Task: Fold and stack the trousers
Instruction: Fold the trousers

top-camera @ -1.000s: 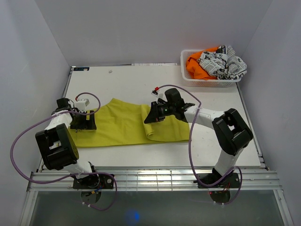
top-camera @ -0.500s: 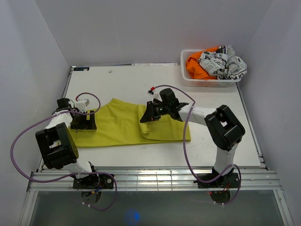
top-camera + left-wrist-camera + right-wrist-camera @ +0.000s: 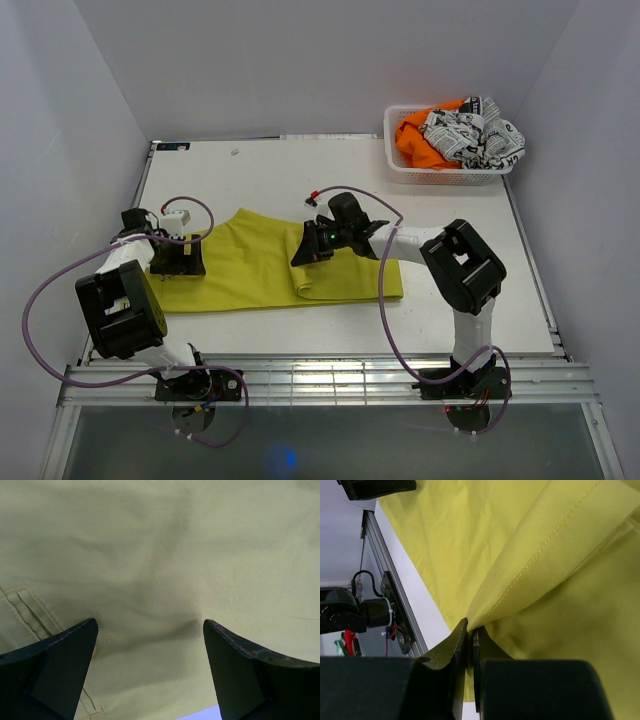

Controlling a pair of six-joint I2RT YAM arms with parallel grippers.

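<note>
- Right gripper (image 3: 310, 246), clamped on a fold of the trousers (image 3: 250, 268), had travelled leftward along their long axis.
- Left gripper (image 3: 178, 262), jaws wide, sat on their left end.

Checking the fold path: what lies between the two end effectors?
Only the trousers, lying flat from the left end effector to the right end effector; the top view shows it.
</note>
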